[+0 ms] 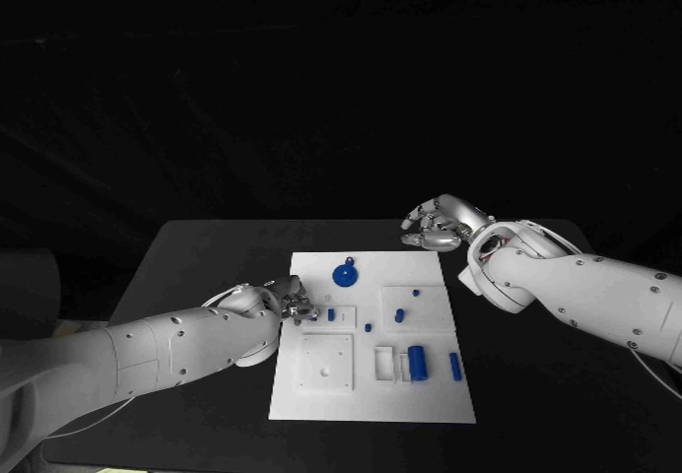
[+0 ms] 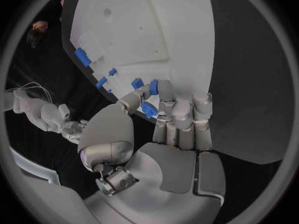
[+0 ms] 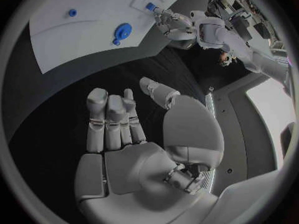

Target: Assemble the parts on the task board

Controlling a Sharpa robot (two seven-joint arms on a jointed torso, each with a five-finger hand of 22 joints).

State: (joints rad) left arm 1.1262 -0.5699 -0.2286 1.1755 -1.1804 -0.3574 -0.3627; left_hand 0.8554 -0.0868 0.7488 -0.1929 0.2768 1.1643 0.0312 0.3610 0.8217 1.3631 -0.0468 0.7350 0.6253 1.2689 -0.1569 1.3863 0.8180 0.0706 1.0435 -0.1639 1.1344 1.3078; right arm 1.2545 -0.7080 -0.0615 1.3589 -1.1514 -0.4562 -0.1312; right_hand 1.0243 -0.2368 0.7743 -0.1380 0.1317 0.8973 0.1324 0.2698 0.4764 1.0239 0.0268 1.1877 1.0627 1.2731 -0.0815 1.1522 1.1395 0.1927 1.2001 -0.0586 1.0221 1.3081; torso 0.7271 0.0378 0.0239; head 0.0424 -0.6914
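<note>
- The left silver hand point(image 1: 285, 299) sits at the left edge of the white rectangular task board point(image 1: 320, 394), pinching a small blue plastic part point(image 2: 148, 109) in its fingertips.
- The part's seat seems to lie just right of that hand (which socket, I cannot tell).
- The right silver hand point(image 1: 443, 223) hovers empty, fingers loosely apart, beyond the board's far right corner, farther from the parts.

No text, label, brand, number or sign can be read on anything in these three views.
</note>
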